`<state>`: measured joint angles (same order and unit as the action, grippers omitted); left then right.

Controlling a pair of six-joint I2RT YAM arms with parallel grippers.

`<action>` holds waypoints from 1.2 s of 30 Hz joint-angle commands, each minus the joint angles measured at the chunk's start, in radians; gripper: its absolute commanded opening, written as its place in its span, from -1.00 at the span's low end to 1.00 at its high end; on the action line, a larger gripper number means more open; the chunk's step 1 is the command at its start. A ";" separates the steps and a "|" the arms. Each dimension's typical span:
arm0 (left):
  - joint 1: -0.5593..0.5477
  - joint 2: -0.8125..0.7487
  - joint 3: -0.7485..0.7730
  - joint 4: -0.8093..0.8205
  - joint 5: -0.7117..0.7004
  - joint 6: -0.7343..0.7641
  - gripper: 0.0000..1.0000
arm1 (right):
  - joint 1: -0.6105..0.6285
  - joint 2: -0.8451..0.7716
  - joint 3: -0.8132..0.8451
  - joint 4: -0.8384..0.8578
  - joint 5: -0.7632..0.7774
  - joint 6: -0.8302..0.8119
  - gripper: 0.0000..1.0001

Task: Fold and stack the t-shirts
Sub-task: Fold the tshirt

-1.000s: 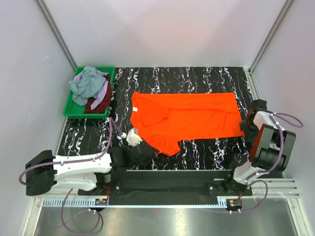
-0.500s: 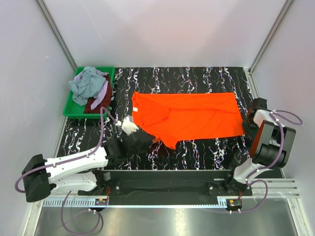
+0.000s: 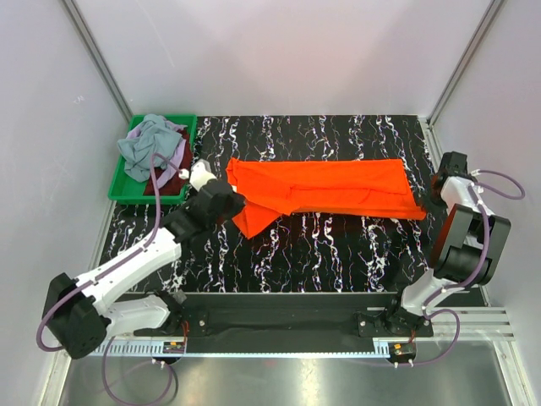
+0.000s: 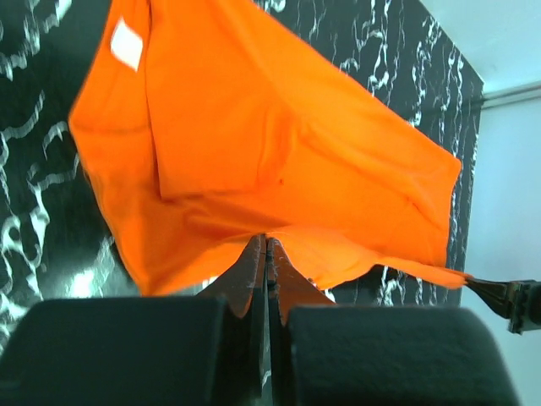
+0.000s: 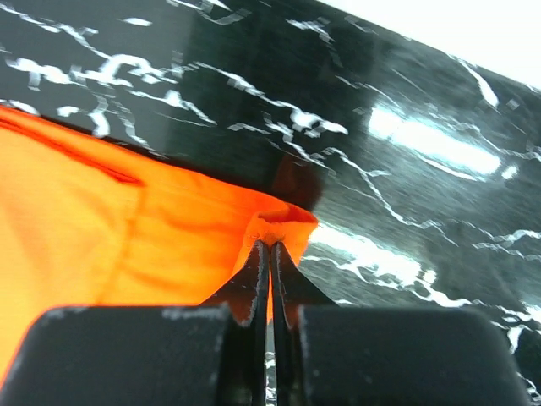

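Observation:
The bright orange-red t-shirt (image 3: 338, 186) lies stretched across the black marbled table (image 3: 338, 254), its near edge raised and drawn toward the far side. My left gripper (image 3: 234, 203) is shut on the shirt's edge at its left end; in the left wrist view the cloth (image 4: 279, 144) fans out beyond the pinched fingertips (image 4: 267, 240), with the white neck label (image 4: 127, 44) at upper left. My right gripper (image 3: 429, 201) is shut on the shirt's right corner, and the cloth (image 5: 127, 220) bunches at the gripper (image 5: 270, 244). Grey-blue (image 3: 144, 142), lilac (image 3: 177, 157) and dark red (image 3: 166, 179) t-shirts lie heaped in the bin.
A green plastic bin (image 3: 120, 188) stands at the far left of the table, just left of my left wrist. Grey walls close in the table on three sides. Both arm bases sit at the near edge.
My left gripper has travelled from the near edge toward the far left, carrying the shirt's near part with it. My right gripper has shut on the right corner and shifted slightly farther away.

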<state>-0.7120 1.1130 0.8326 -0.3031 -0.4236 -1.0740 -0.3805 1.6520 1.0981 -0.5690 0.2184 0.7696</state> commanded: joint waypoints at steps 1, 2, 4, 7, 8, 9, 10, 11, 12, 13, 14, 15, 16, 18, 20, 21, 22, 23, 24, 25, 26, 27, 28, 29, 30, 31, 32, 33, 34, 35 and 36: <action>0.065 0.047 0.081 0.067 0.061 0.137 -1.00 | 0.002 0.038 0.072 -0.012 -0.027 -0.033 -1.00; 0.077 0.060 0.089 0.070 0.071 0.146 -1.00 | 0.011 0.048 0.091 -0.011 -0.033 -0.036 -1.00; 0.117 0.109 0.123 0.067 0.129 0.167 -1.00 | 0.022 0.083 0.129 -0.008 -0.042 -0.052 -1.00; 0.144 0.168 0.158 0.026 0.163 0.184 -1.00 | 0.041 0.138 0.172 -0.028 -0.045 -0.064 -1.00; 0.149 0.179 0.167 0.018 0.169 0.187 -1.00 | 0.045 0.155 0.187 -0.028 -0.050 -0.066 -1.00; 0.155 0.194 0.171 0.007 0.169 0.192 -1.00 | 0.052 0.161 0.193 -0.020 -0.056 -0.073 -1.00; 0.160 0.200 0.172 0.002 0.169 0.192 -1.00 | 0.055 0.166 0.200 -0.016 -0.057 -0.076 -1.00; 0.163 0.205 0.174 -0.002 0.171 0.194 -1.00 | 0.058 0.176 0.210 -0.015 -0.060 -0.081 -1.00; 0.173 0.215 0.175 -0.011 0.172 0.198 -1.00 | 0.066 0.181 0.215 -0.014 -0.063 -0.084 -1.00; 0.178 0.222 0.178 -0.019 0.177 0.201 -1.00 | 0.072 0.187 0.227 -0.014 -0.062 -0.087 -1.00; 0.183 0.234 0.180 -0.030 0.183 0.206 -1.00 | 0.077 0.201 0.232 -0.014 -0.063 -0.089 -1.00; 0.193 0.240 0.180 -0.034 0.186 0.207 -1.00 | 0.083 0.207 0.238 -0.011 -0.063 -0.092 -1.00; 0.200 0.245 0.180 -0.036 0.190 0.210 -1.00 | 0.092 0.213 0.250 -0.012 -0.063 -0.096 -1.00; 0.215 0.252 0.175 -0.034 0.204 0.215 -1.00 | 0.100 0.227 0.261 -0.018 -0.059 -0.101 -1.00; 0.226 0.261 0.175 -0.033 0.220 0.221 -1.00 | 0.106 0.227 0.266 -0.019 -0.057 -0.098 -1.00; 0.236 0.266 0.178 -0.034 0.224 0.226 -1.00 | 0.106 0.227 0.266 -0.014 -0.056 -0.099 -1.00; 0.241 0.269 0.183 -0.037 0.229 0.229 -1.00 | 0.107 0.229 0.269 -0.015 -0.054 -0.095 -1.00; 0.247 0.281 0.187 -0.042 0.239 0.236 -1.00 | 0.107 0.233 0.273 -0.017 -0.053 -0.093 -1.00; 0.256 0.289 0.194 -0.045 0.247 0.241 -1.00 | 0.109 0.238 0.278 -0.025 -0.051 -0.092 -1.00; 0.261 0.297 0.204 -0.047 0.253 0.246 -1.00 | 0.109 0.245 0.287 -0.028 -0.051 -0.092 -1.00; 0.269 0.313 0.210 -0.048 0.266 0.253 -1.00 | 0.109 0.256 0.292 -0.029 -0.051 -0.092 -1.00; 0.272 0.323 0.215 -0.051 0.270 0.256 -1.00 | 0.109 0.262 0.298 -0.029 -0.051 -0.095 -1.00; 0.276 0.329 0.223 -0.051 0.275 0.258 -1.00 | 0.109 0.269 0.310 -0.031 -0.053 -0.096 -1.00; 0.284 0.344 0.224 -0.050 0.285 0.261 -1.00 | 0.109 0.281 0.319 -0.035 -0.051 -0.098 -1.00; 0.287 0.349 0.226 -0.047 0.295 0.263 -1.00 | 0.109 0.285 0.330 -0.055 -0.047 -0.099 -1.00; 0.292 0.357 0.232 -0.047 0.301 0.263 -1.00 | 0.109 0.290 0.345 -0.066 -0.047 -0.099 -1.00; 0.295 0.364 0.234 -0.050 0.316 0.266 -1.00 | 0.111 0.290 0.351 -0.086 -0.045 -0.096 -1.00; 0.296 0.366 0.237 -0.053 0.322 0.267 -1.00 | 0.111 0.285 0.355 -0.091 -0.047 -0.093 -1.00; 0.296 0.364 0.240 -0.054 0.324 0.269 -1.00 | 0.109 0.281 0.353 -0.091 -0.045 -0.092 -1.00; 0.296 0.369 0.247 -0.056 0.325 0.272 -1.00 | 0.111 0.273 0.356 -0.092 -0.042 -0.090 -1.00; 0.298 0.375 0.253 -0.059 0.328 0.276 -1.00 | 0.111 0.272 0.361 -0.092 -0.040 -0.092 -1.00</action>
<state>-0.4221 1.4841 1.0222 -0.3725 -0.1272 -0.8280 -0.2749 1.9427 1.4117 -0.6369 0.1631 0.6849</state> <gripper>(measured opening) 0.009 0.012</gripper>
